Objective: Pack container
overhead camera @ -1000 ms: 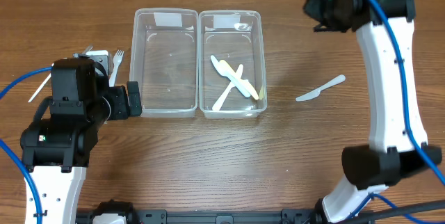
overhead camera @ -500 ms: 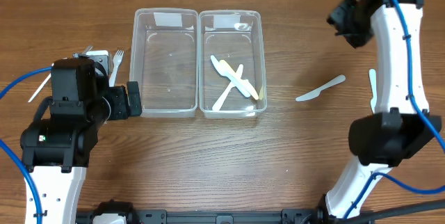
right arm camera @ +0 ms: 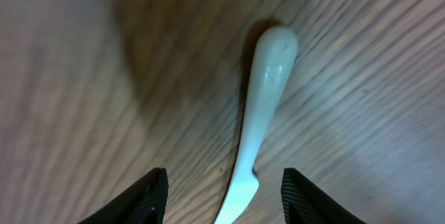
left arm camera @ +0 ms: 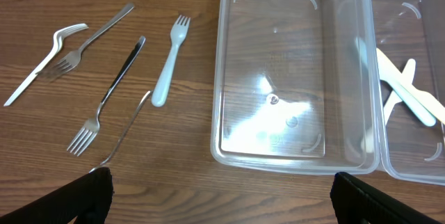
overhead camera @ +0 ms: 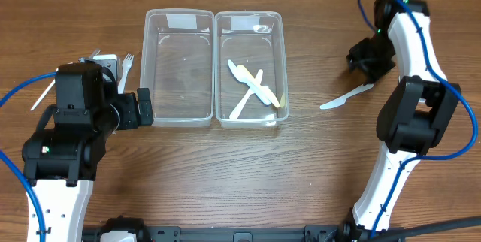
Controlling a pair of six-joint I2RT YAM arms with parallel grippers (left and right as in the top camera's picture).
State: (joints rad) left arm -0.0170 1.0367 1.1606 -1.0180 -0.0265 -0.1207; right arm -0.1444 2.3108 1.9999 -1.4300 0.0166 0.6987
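Note:
Two clear containers stand side by side: the left one is empty, and the right one holds a few white plastic knives. Another white plastic knife lies on the table to the right. My right gripper hovers open just above it, with the blade between its fingertips and nothing gripped. My left gripper is wide open and empty at the near side of the left container.
Left of the containers lie a white plastic fork and several metal forks. My left arm hides part of them in the overhead view. Bare wood shows in front of the containers and around the lone knife.
My right arm has swung from the far right corner down toward the lone knife, and its jaws have opened. The left arm has not moved.

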